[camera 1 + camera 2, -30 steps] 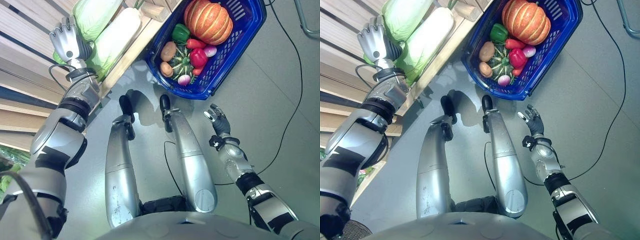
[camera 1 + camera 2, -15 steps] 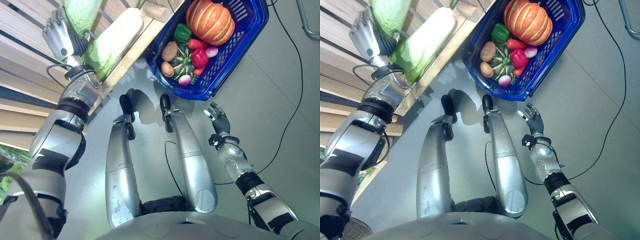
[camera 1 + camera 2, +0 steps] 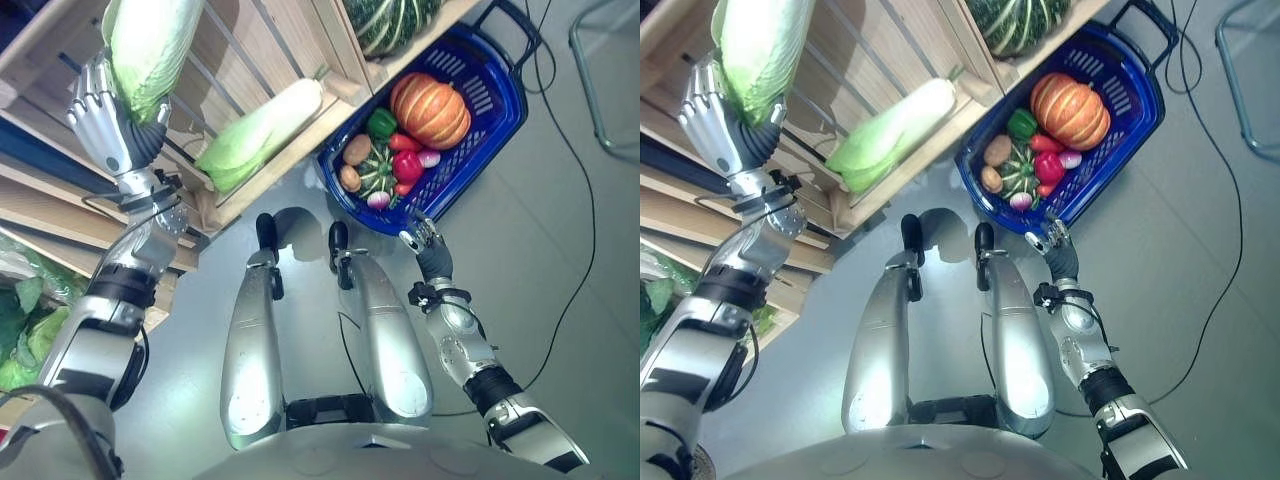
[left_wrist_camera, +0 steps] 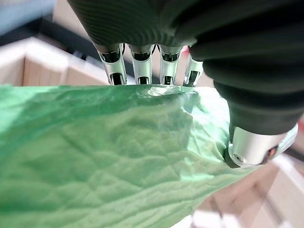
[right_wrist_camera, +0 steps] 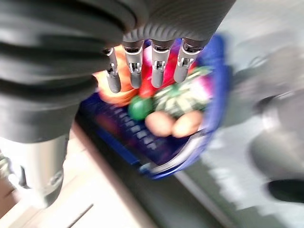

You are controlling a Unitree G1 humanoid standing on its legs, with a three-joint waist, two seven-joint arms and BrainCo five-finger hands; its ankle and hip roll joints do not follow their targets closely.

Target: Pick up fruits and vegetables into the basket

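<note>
At ten o'clock in the head view, our left hand (image 3: 108, 135) grips a green cabbage (image 3: 148, 45), fingers and thumb curled round it, lifted clear of the wooden crate (image 3: 262, 60). A second cabbage (image 3: 262, 134) lies in the crate at twelve o'clock. The blue basket (image 3: 497, 110) sits on the floor at one o'clock, holding a pumpkin (image 3: 430, 110), a green pepper (image 3: 381, 123), a red pepper (image 3: 408, 166), a potato (image 3: 357, 149) and a striped squash (image 3: 378, 174). Our right hand (image 3: 423, 240) hangs loose and empty just beside the basket's near rim.
</note>
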